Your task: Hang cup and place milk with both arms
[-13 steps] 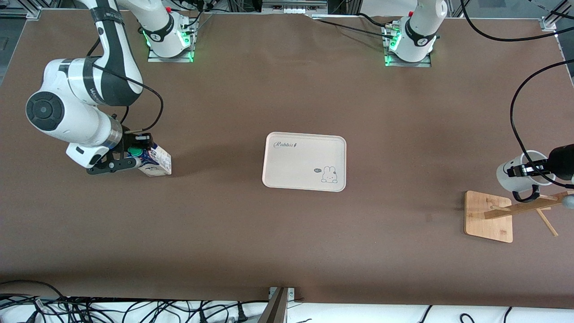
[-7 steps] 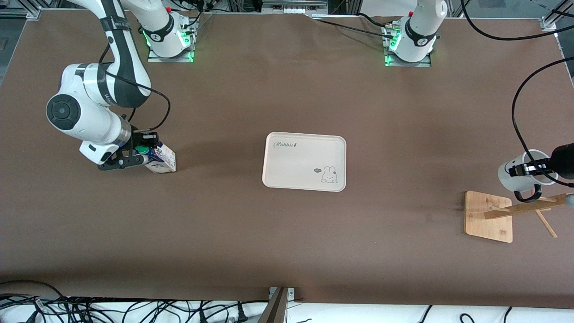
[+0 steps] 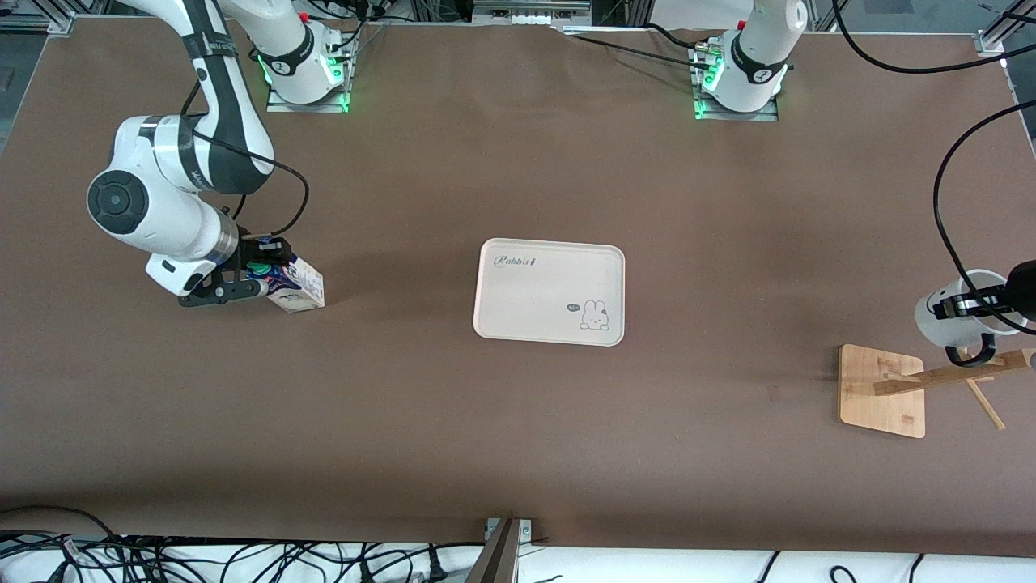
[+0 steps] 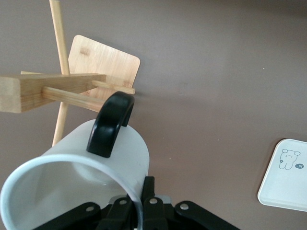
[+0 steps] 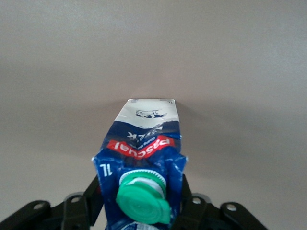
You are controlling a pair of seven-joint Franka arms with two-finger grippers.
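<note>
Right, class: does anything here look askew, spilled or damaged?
Nothing spilled or damaged. The milk stands upright between the right gripper's fingers; the cup hangs upright in the left gripper, beside the wooden rack.

open tabletop around tray (image 3: 534, 267), wooden rack (image 3: 882, 391) perhaps blocking table's edge

You're in a robotics lab. Two bolted-down arms (image 3: 178, 162) share a brown table (image 3: 518, 437). Cables (image 3: 243, 559) litter its edge.

Right pincer (image 3: 257, 279) opening, wrist bent low; left pincer (image 3: 967, 305) clamped, at table's end
</note>
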